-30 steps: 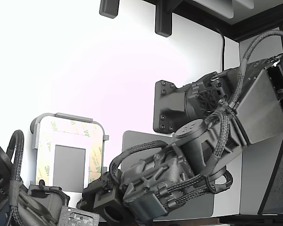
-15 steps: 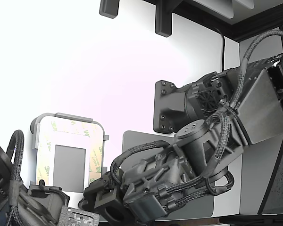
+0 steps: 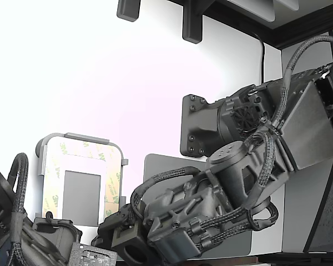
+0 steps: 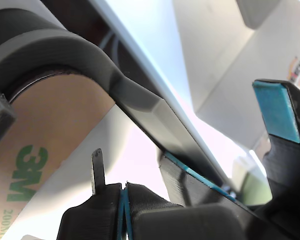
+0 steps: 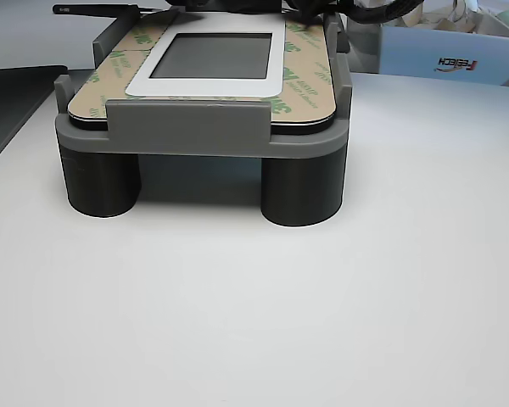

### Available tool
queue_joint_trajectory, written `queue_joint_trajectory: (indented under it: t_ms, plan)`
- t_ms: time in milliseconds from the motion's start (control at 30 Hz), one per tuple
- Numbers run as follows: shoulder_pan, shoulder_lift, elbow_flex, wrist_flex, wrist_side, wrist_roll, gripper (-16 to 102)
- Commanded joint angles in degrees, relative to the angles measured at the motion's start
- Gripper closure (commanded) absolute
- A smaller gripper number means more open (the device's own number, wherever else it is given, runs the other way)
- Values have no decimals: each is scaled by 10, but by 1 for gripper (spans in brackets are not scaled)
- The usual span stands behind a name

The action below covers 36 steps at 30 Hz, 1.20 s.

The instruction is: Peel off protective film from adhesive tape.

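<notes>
Jaws pressed together, pinching nothing visible, beside the protective film (image 4: pixel 35 165) on its tray (image 3: pixel 42 145).

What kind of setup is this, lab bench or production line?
Probably a robotics test bench: a bare white table, a grey 3D-printed-looking fixture holding the part with its 3M protective film, and a cabled arm.
</notes>
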Motion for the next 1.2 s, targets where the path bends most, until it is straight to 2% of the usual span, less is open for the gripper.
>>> queue_joint_trajectory:
  t_ms: [0,1167]
  plan:
    - [-4,12,-12,-7,0,-4,97]
    - [-16,-4,-14,-10,-7,-18,97]
